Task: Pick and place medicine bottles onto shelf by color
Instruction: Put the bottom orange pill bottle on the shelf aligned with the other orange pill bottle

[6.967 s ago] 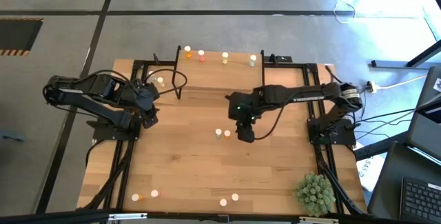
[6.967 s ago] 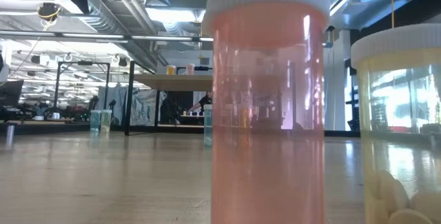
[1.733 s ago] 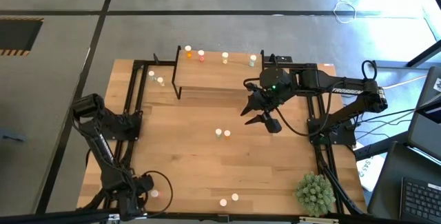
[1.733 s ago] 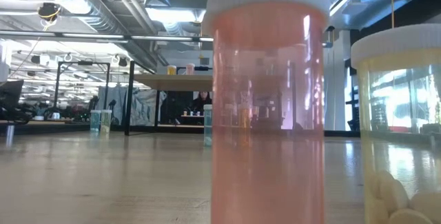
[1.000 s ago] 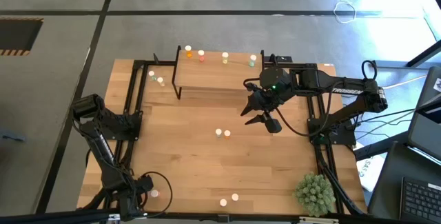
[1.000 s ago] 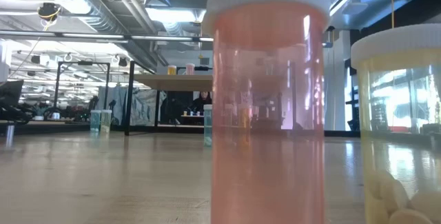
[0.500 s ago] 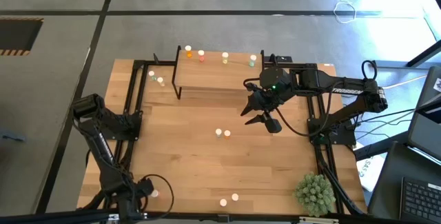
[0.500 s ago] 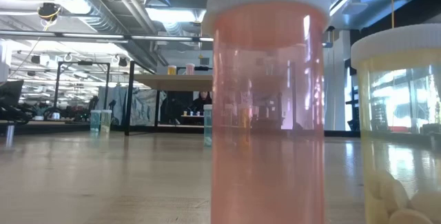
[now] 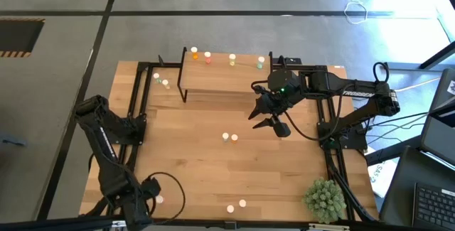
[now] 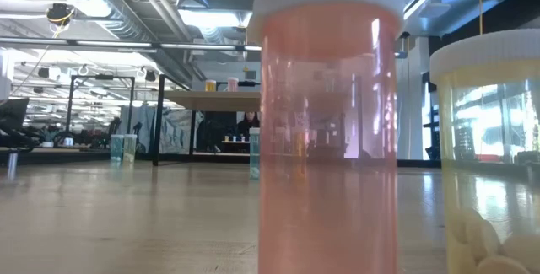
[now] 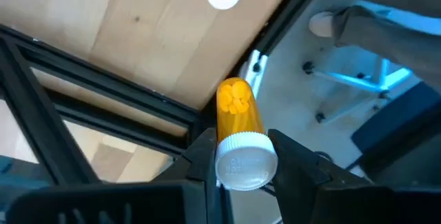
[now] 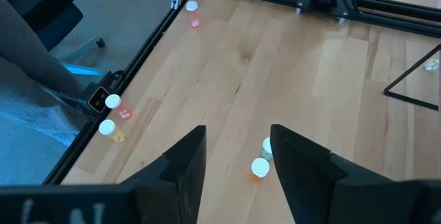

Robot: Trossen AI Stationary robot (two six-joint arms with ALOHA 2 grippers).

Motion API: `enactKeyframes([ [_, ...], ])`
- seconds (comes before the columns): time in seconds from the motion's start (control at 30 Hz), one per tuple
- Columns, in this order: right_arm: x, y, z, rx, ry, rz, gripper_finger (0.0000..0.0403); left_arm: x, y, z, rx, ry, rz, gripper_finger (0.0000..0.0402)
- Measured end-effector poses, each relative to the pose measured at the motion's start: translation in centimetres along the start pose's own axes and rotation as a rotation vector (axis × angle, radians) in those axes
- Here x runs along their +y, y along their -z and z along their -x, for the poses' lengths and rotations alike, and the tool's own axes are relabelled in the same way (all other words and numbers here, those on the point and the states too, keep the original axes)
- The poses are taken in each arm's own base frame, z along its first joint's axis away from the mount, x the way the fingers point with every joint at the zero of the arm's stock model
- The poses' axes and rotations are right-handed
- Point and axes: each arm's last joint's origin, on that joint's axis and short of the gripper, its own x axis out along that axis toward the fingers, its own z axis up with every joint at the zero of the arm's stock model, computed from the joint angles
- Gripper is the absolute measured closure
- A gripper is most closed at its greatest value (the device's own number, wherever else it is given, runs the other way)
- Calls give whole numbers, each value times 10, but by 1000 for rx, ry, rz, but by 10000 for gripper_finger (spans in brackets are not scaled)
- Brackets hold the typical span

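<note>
Open-plan lab, exposed ceiling ducts (image 10: 143, 17), workbenches (image 10: 51, 149)

Bright, even overhead light; glare floods the high view's upper right; close low-view bottles blur.

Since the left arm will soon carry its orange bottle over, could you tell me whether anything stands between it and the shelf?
Nothing visible blocks the way. The left pincer holds the orange bottle at the table's near left corner; bare tabletop leads to the shelf. The right pincer hangs open, off to the right.
</note>
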Motion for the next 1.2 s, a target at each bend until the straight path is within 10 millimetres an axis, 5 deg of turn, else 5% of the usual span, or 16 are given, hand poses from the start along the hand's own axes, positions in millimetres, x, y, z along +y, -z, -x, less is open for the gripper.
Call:
enactKeyframes([
  [0.23, 0, -1, 0, -5, 1, 2, 237, 3, -23, 46, -59, 99, 50, 312],
  [0.57, -1, -3, 0, -24, 13, 16, 237, 34, -74, 105, -185, 52, 44, 312],
  [0.97, -13, -5, 3, -3, 422, -66, 237, 81, -145, 175, -373, -4, -122, 312],
  [1.2, -18, -8, 5, -24, 581, -89, 237, 126, -186, 208, -476, -67, -238, 312],
])
